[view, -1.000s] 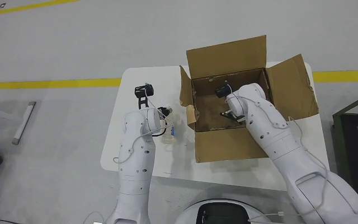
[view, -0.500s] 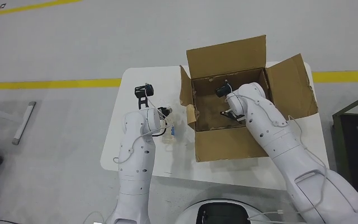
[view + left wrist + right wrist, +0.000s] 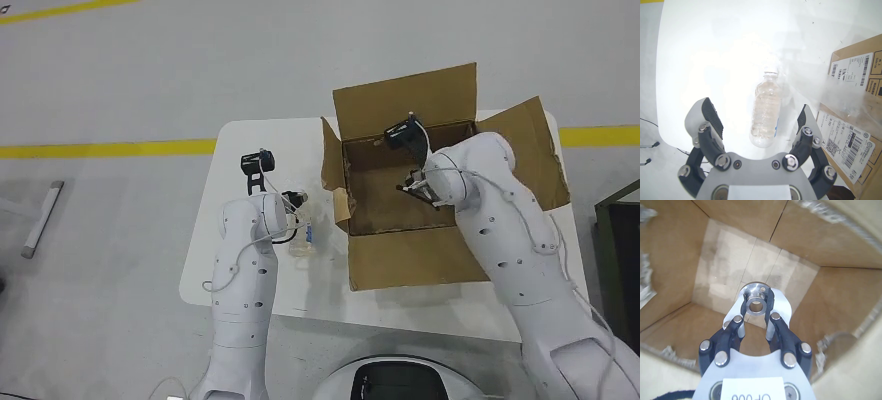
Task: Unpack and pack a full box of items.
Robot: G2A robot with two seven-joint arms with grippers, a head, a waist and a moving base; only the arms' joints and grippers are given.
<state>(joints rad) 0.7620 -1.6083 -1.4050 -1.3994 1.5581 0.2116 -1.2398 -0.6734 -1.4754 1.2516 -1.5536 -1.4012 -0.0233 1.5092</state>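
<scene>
We see the right end effector (image 3: 757, 302) clamped on a metal bushing (image 3: 755, 290) inside the cardboard box (image 3: 674, 249), the left end effector (image 3: 756, 108) spread apart above a bottle (image 3: 766, 113) lying on the counter (image 3: 715, 56).

Walled in by cardboard on all four sides of the box (image 3: 400, 260) around the right tool (image 3: 757, 298), pinched on a metal bushing (image 3: 755, 306). Leaves only the open top as a way out. Bare cardboard floor beneath. Flaps splayed outward around the rim, with the far flap (image 3: 405, 100) rising behind the opening. On the table (image 3: 250, 150), a bottle (image 3: 765, 117) lying between the spread fingers of the left tool (image 3: 755, 105), touching neither pad. Box wall near on one side of that tool, narrowing passage there. Bare white table on the other side and beyond the bottle's cap.
</scene>
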